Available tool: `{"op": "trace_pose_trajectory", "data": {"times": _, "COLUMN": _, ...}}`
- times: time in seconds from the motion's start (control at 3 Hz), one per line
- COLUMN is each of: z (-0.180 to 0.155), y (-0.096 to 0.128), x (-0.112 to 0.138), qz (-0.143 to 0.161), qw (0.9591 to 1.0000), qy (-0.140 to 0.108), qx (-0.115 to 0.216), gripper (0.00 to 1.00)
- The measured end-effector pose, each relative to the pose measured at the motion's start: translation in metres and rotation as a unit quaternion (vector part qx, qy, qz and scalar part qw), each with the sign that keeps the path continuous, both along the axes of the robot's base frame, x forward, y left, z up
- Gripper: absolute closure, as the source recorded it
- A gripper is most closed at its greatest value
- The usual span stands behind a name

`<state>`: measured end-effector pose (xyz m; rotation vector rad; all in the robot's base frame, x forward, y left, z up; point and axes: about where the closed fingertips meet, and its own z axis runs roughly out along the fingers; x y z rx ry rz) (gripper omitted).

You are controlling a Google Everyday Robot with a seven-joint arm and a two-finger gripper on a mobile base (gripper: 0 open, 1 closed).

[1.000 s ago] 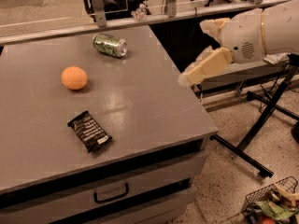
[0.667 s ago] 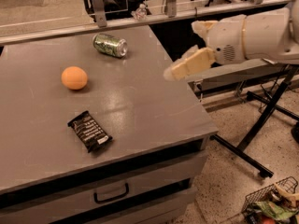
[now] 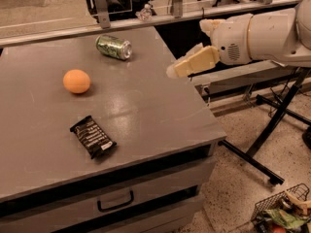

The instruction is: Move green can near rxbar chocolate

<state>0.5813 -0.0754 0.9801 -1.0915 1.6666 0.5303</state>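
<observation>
The green can (image 3: 114,47) lies on its side at the far edge of the grey table (image 3: 146,110). The rxbar chocolate (image 3: 93,136), a flat black wrapper with white lettering, lies near the table's front, left of centre. My gripper (image 3: 176,71) reaches in from the right on a white arm (image 3: 257,33), above the table's right edge. It is to the right of the can and a little nearer the camera, well apart from it, and holds nothing.
An orange ball (image 3: 77,81) sits on the table between can and bar, toward the left. A railing with posts (image 3: 102,4) runs behind the table. A black stand (image 3: 272,130) and a wire basket (image 3: 282,212) are on the floor at right. A drawer handle (image 3: 115,201) shows below.
My gripper and arm have moved left, from off the table's right side to above its right edge, closer to the can. Can, ball and bar have not moved.
</observation>
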Motion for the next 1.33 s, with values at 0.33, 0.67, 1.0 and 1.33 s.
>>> {"op": "trace_pose_trajectory", "data": {"times": 0.33, "z": -0.013, "y": 0.009, "x": 0.011, "qz": -0.003, "qw": 0.9999, "qy": -0.011, "qx": -0.004, "gripper": 0.00}}
{"op": "trace_pose_trajectory", "data": {"times": 0.67, "z": -0.037, "y": 0.022, "x": 0.028, "qz": 0.000, "qw": 0.9997, "qy": -0.021, "qx": -0.007, "gripper": 0.00}}
{"op": "trace_pose_trajectory", "data": {"times": 1.0, "z": -0.067, "y": 0.039, "x": 0.061, "qz": -0.002, "qw": 0.9998, "qy": -0.020, "qx": 0.003, "gripper": 0.00}}
{"op": "trace_pose_trajectory", "data": {"times": 1.33, "z": -0.082, "y": 0.048, "x": 0.083, "qz": -0.008, "qw": 0.9998, "qy": -0.019, "qx": 0.008, "gripper": 0.00}}
